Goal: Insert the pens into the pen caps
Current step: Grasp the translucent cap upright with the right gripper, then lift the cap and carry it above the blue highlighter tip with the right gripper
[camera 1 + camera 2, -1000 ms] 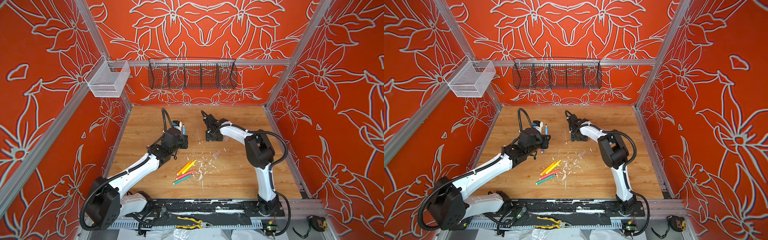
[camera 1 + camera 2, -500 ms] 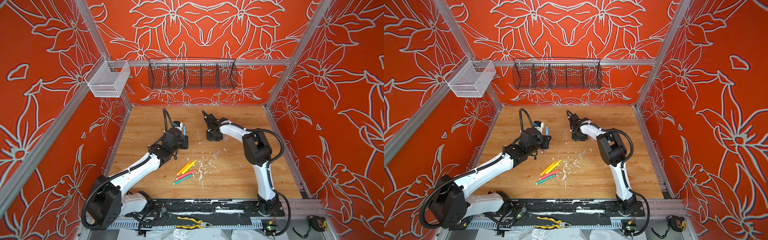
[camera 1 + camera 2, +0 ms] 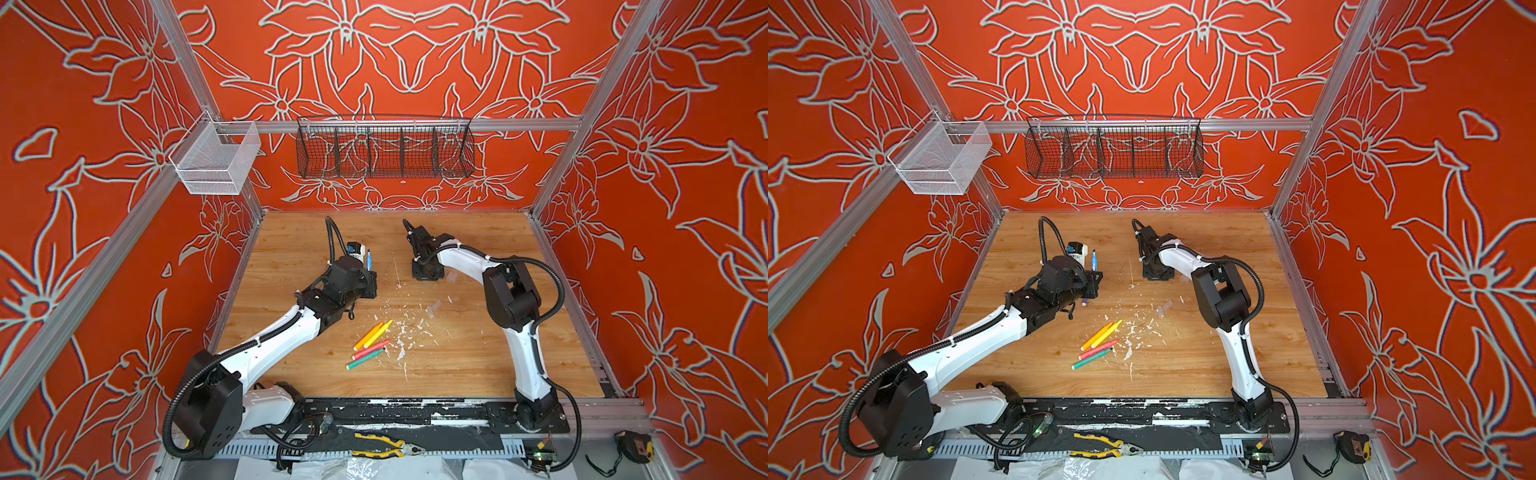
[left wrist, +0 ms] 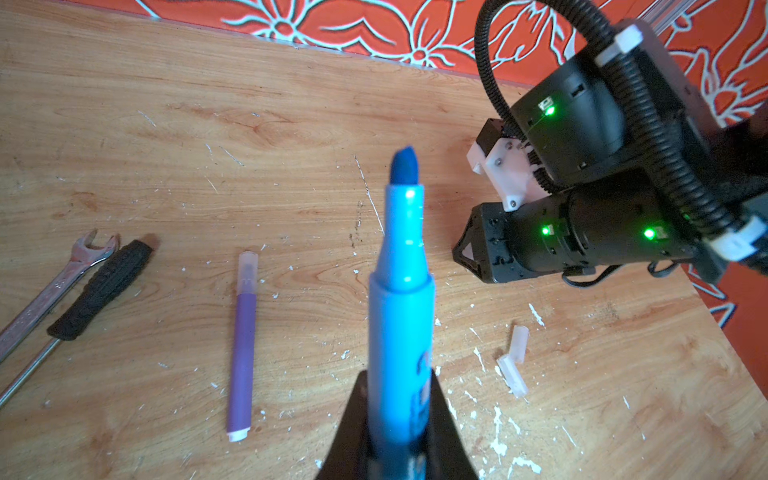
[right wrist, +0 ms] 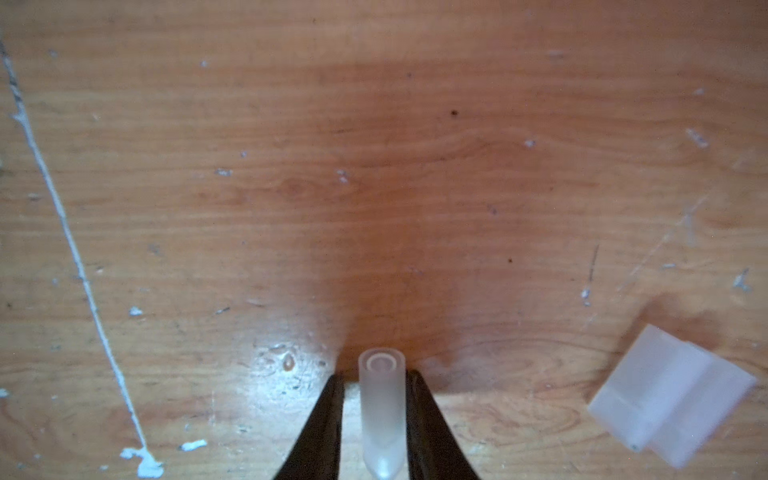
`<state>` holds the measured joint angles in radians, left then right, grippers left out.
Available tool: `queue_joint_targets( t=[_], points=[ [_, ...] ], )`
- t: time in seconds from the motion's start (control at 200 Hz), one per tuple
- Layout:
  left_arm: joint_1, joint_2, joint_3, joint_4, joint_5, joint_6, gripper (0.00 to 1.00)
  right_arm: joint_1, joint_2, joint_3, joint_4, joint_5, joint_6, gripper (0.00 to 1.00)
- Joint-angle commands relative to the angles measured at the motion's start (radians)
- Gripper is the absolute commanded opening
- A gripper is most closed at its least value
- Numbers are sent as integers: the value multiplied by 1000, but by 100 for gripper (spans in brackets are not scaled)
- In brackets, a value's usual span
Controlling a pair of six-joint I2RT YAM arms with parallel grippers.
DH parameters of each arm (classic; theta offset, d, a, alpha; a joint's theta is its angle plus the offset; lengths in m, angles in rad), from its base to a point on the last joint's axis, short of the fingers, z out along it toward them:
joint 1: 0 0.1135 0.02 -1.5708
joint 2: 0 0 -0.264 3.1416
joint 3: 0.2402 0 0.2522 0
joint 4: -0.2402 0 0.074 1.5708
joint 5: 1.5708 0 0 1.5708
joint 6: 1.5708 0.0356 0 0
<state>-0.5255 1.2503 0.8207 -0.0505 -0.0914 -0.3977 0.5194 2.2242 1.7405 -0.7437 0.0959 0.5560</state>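
- A white mesh basket (image 3: 214,160) hangs on the left wall rail above the wooden worktop (image 3: 291,249).
- In the left wrist view a wrench (image 4: 54,286) and a black-handled screwdriver (image 4: 99,291) lie close together on the worktop.
- Near them the purple pen (image 4: 243,349) lies flat on the wood, with a clear fitted cap (image 4: 248,270) over one end.
- The left gripper (image 4: 397,386) is clamped tight on the blue pen (image 4: 401,316). The barrel sits between both fingers and the bare dark-blue tip sticks out past them. In both top views this pen shows left of centre, in the rear half of the worktop.
- A black wire basket (image 3: 384,147) hangs on the back wall.
- Mid-worktop, the orange pen (image 3: 368,336) and yellow pen (image 3: 380,331) lie side by side, touching. The pink-red pen (image 3: 371,349) and green pen (image 3: 365,359) lie just in front of them, roughly parallel.
- Yellow-handled pliers (image 3: 382,446) rest by the grey toothed rail at the front edge.
- White flecks (image 3: 401,332) are scattered just right of the four pens.
- Two loose caps (image 3: 434,308) lie touching each other, right of centre.
- The right gripper (image 5: 380,378) points down at the worktop with its jaws drawn in on the held cap (image 5: 382,411). The cap's open mouth faces away from the wrist camera. Whether it is clear of the wood cannot be told.
- Two spare caps (image 5: 669,399) lie side by side just beside that gripper.
- A tape measure (image 3: 633,446) sits at the far right front corner.
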Motion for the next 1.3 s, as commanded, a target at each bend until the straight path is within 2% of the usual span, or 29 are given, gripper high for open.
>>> queue_joint_targets(
  t=[0.0,0.25,0.58,1.006,1.296],
  points=[
    [-4,-1,15,15,9,0,0,0,60,-3,-62,34,-7,28],
    [-4,0,15,16,11,2,0,0,57,-7,-60,28,-5,18],
    [-4,21,24,19,30,0,0,1,22,-37,-43,-1,3,11],
    [-4,46,47,0,28,17,0,0,-188,-162,2,120,23,6],
    [-4,57,35,60,158,7,0,0,-413,-204,21,158,61,6]
  ],
)
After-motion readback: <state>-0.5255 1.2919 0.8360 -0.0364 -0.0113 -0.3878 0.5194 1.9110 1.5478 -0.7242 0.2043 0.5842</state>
